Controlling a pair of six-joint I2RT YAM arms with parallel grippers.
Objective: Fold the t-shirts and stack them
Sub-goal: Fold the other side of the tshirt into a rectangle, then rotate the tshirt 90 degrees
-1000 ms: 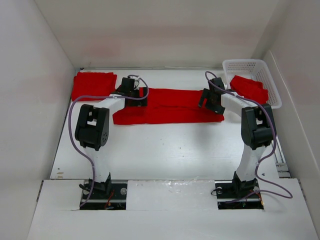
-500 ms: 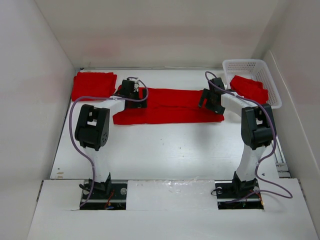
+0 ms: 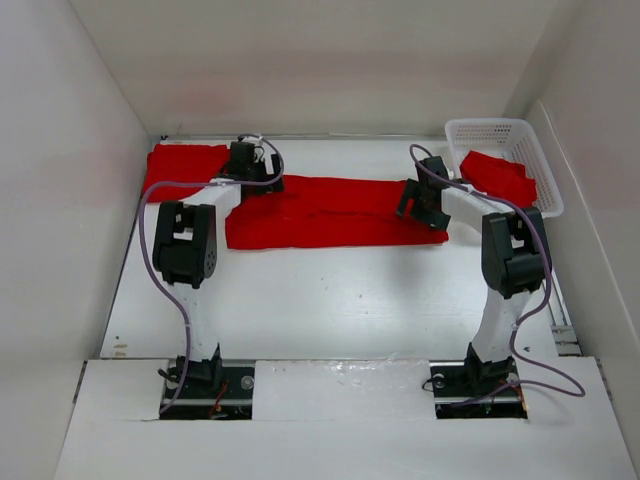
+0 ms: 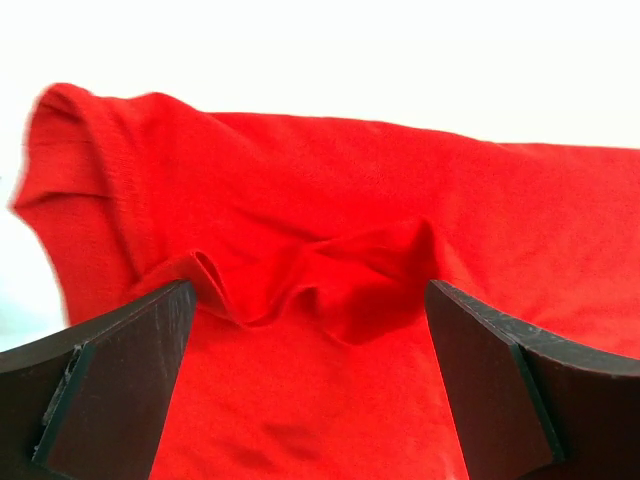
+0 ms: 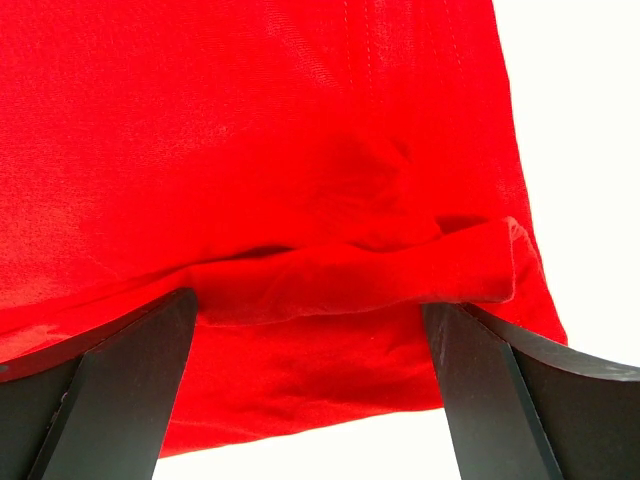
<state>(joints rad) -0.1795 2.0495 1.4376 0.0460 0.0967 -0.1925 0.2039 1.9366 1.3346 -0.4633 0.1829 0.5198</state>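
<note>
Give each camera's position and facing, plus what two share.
Top external: above, behind the bases, facing down on the white table and long bright red cloth t-shirt; both arms, left tool, right tool show.
Left wrist: on the left arm, facing bunched red cloth framed by the open left tool.
Right wrist: on the right arm, facing the t-shirt's folded edge; open right tool shows.
Shared: top external and right wrist show the t-shirt's right end.

white table (image 3: 330,300), spread red t-shirt (image 3: 340,212) across its far half, folded red t-shirt (image 3: 180,168) far left, mesh basket (image 3: 478,132) far right
</note>
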